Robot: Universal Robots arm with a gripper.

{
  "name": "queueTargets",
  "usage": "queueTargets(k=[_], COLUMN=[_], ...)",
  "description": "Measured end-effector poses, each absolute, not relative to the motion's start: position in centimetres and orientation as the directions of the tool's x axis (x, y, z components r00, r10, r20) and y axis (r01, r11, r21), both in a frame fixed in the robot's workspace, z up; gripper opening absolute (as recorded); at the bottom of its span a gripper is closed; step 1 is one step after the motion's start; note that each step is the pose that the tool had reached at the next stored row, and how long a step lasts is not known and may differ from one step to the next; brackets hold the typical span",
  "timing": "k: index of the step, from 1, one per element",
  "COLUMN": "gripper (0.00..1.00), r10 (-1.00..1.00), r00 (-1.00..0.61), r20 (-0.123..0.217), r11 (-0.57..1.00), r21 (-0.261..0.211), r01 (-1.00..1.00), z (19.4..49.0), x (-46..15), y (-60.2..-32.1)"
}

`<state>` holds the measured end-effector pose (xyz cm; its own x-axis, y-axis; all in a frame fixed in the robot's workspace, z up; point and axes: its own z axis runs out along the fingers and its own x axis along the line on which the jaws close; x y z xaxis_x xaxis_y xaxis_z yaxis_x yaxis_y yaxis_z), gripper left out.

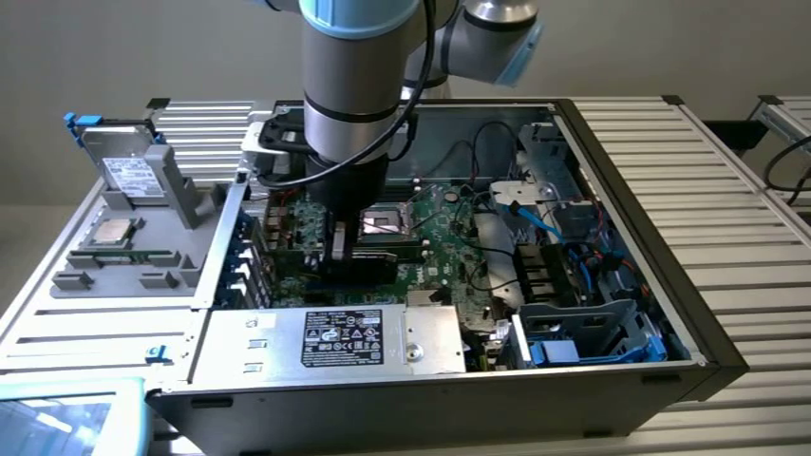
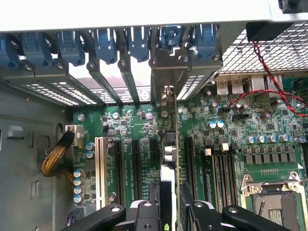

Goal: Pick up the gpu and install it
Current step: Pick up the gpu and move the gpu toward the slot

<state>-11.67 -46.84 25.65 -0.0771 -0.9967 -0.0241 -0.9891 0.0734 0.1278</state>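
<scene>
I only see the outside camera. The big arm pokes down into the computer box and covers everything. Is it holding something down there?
Observer: Yes. On the wrist view the fingers are shut on the graphics card, which stands on its edge.
Operator: What is it over?
Observer: It stands over the green board, lined up beside the long black slots.
Operator: Does it reach the back wall?
Observer: Its metal bracket sits at the back wall, next to the row of blue clips. I cannot tell if the card is pushed all the way in.
</scene>
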Motion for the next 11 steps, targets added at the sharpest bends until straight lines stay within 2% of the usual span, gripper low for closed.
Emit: queueTargets(k=[11], gripper=[0.28], r10=[-0.997], r00=[-0.079], r20=[-0.024], r11=[0.075], r21=[0.128], r01=[-0.989], z=[25.53], x=[-11.80], y=[-46.82])
